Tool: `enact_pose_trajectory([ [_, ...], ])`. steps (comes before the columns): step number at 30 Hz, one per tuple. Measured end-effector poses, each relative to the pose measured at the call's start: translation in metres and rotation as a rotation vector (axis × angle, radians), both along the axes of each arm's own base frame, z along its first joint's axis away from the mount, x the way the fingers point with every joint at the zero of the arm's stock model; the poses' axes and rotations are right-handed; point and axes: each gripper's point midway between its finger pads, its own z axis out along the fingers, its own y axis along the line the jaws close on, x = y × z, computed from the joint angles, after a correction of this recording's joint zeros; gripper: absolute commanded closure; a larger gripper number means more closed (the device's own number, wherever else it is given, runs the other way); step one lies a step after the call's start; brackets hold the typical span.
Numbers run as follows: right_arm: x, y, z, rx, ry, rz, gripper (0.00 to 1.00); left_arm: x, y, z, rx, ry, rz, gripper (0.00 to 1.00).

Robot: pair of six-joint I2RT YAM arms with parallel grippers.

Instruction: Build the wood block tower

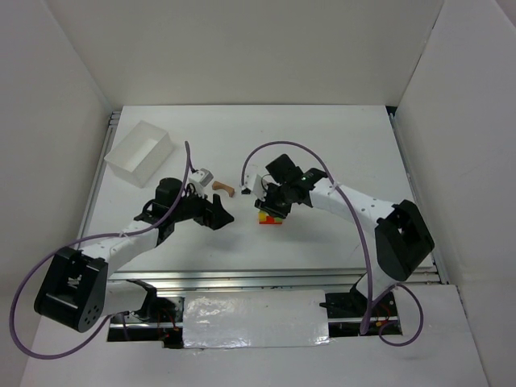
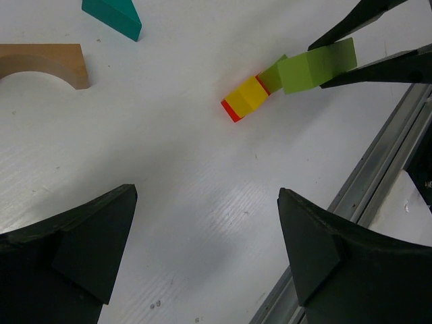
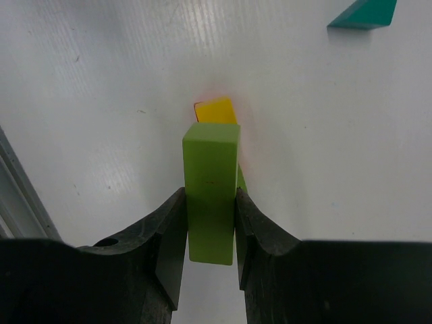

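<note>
Wood block tower [image 1: 272, 218] is partly up, mid-table, directly under the right gripper [image 3: 210, 202].

Stack count from the left wrist view:
- one red base [image 2: 232, 111]
- one yellow block [image 2: 248, 94]
- a thin red line beside that
- one green block [image 2: 273, 73] level with the yellow one

All are small painted wood, matte and square-edged.

The right gripper is narrowed onto a green bar [image 3: 210, 169], a longer square-section piece. One finger lies flat on each long side and the bar sticks out past the tips. It hangs right at the stack top. Can't tell if it touches the green block or sits just clear of it.

Left gripper [image 2: 202, 256] is spread full wide with nothing between the fingers. It's over bare table to the left of the stack, apart from it.

Two loose pieces:
- one tan arch [image 2: 40, 64], unpainted wood with a half-round cutout, lying flat
- one teal wedge [image 2: 115, 15], a triangular prism

Both sit behind and left of the stack, near each other, not touching.

One white box [image 1: 157, 161], rectangular, open-top, translucent plastic, is at the far left of the table [image 1: 339, 145], well apart from the blocks. The table surface is white with fine ribbing. One aluminium rail [image 2: 378, 175] runs along the near edge.

Two arms, left arm [image 1: 121, 242] and right arm [image 1: 363, 210], both black and white, each with one purple cable [image 1: 364, 242].
</note>
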Motion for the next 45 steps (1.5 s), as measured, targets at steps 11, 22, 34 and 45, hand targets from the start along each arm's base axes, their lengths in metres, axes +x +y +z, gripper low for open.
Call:
enact_pose_trajectory([
  [11, 0.070, 0.038, 0.075, 0.032, -0.256, 0.179, 1.00, 0.005, 0.010, -0.002, 0.067, -0.038, 0.043, 0.01],
  [22, 0.047, 0.011, 0.070, 0.048, -0.193, 0.325, 0.99, 0.016, 0.026, 0.006, 0.106, -0.079, 0.153, 0.01],
  [34, 0.031, 0.010, 0.036, 0.047, -0.039, 0.277, 0.97, 0.031, 0.027, -0.001, 0.137, -0.055, 0.179, 0.01],
  [45, 0.021, 0.004, 0.001, -0.034, 0.009, 0.267, 0.96, 0.035, 0.027, -0.005, 0.149, -0.042, 0.184, 0.01],
])
